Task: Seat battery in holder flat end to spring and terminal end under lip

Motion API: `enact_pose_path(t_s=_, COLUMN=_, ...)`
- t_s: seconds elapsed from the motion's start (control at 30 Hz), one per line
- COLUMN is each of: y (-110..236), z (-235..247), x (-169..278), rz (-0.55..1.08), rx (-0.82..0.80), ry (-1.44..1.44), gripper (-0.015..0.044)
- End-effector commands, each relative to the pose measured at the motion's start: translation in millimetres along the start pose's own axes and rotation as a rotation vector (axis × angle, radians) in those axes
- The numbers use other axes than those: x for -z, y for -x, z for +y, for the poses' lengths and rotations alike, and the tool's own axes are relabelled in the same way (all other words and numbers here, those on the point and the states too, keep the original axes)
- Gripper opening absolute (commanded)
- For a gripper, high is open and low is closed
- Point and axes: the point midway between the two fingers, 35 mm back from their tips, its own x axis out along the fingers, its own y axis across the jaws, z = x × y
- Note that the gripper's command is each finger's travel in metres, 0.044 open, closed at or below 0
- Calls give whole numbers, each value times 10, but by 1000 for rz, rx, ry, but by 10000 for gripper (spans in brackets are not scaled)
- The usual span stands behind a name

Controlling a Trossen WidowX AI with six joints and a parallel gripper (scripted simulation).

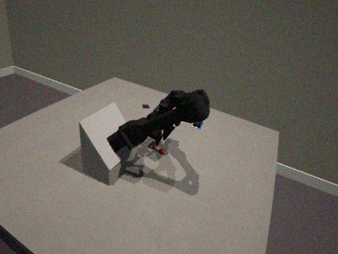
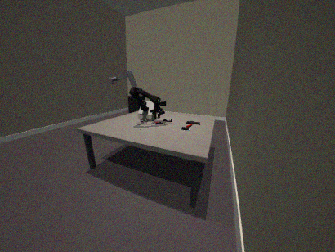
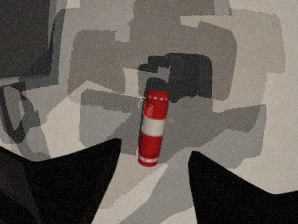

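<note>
A red battery (image 1: 159, 149) (image 2: 158, 122) (image 3: 153, 126) with a white band lies on the table. In the wrist view its far end is dark grey, beside dark shapes that may be part of a holder or shadow; I cannot tell which. My gripper (image 1: 161, 139) (image 3: 156, 152) is open and empty, above the battery. In the wrist view its fingertips stand on either side of the battery's near end, apart from it. A small blue, white and black item (image 1: 199, 124) (image 2: 185, 128) lies farther out; I cannot tell whether it is the holder.
A pale sloped block (image 1: 99, 132) stands at the arm's base. A small dark flat piece (image 1: 146, 106) lies behind the arm. In the exterior view, a red-handled tool (image 2: 189, 125) and a dark flat object (image 2: 194, 123) lie toward the table's right edge. Arm shadows cover the battery's surroundings.
</note>
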Motion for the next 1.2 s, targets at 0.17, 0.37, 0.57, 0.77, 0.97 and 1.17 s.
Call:
enact_pose_path(t_s=0.17, y=-38, z=15, x=3, rz=16, rx=-11, ry=33, gripper=221)
enact_pose_path(t_s=0.37, y=-136, z=10, x=-4, rz=14, rx=-11, ry=33, gripper=221)
enact_pose_path(t_s=0.57, y=-232, z=8, x=-6, rz=13, rx=-11, ry=33, gripper=221)
enact_pose_path(t_s=0.77, y=-326, z=10, x=-3, rz=13, rx=-11, ry=33, gripper=221)
enact_pose_path(t_s=0.97, y=-419, z=15, x=5, rz=15, rx=-11, ry=33, gripper=221)
enact_pose_path(t_s=1.17, y=-506, z=24, x=17, rz=18, rx=-10, ry=33, gripper=221)
